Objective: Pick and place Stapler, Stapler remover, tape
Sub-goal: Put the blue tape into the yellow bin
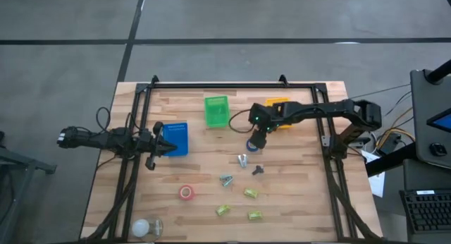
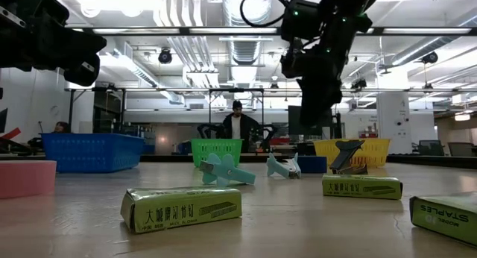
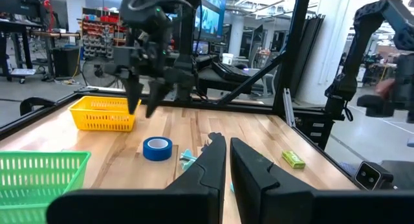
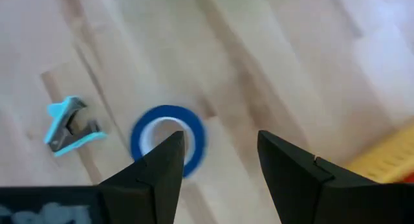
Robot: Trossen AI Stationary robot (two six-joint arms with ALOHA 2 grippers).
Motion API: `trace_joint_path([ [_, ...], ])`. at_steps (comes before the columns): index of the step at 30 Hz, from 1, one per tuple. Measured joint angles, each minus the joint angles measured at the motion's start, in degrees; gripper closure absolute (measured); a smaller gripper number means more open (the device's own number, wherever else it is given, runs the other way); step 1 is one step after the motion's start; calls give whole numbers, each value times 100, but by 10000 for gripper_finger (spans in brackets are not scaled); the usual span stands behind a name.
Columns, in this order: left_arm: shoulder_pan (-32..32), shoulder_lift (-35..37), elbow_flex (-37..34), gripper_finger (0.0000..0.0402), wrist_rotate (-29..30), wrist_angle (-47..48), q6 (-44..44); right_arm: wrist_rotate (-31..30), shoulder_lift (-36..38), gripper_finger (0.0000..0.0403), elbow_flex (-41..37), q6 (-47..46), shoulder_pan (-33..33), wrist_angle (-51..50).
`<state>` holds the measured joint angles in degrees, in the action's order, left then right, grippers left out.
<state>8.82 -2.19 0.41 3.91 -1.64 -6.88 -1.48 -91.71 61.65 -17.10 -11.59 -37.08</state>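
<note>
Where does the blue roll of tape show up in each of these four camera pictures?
High view: the blue tape roll lies mid-table, under the right gripper.
Low view: it shows edge-on, just left of the yellow basket.
Left wrist view: it lies flat on the wood, below the right gripper.
Right wrist view: it shows past the open fingers.
Shared landmark: the yellow basket close by.

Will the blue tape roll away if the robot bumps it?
Probably not. The blue tape lies flat on the wooden table, so a nudge would likely slide it. It looks like a stiff little ring, probably light. The open right gripper is just above it.
</note>
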Motion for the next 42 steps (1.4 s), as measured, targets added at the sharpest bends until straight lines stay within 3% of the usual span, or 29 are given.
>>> trace_joint_path([
  [8,1,2,-1,376,1,-1,1,-323,-535,213,0,147,148,122],
  [33,1,2,0,376,0,-1,0,-250,-1373,215,-5,184,334,295],
  [37,0,1,0,376,-1,-1,0,-265,-1331,231,0,208,338,291],
  [42,1,2,1,376,0,-1,0,-299,-1180,280,-2,261,334,296],
])
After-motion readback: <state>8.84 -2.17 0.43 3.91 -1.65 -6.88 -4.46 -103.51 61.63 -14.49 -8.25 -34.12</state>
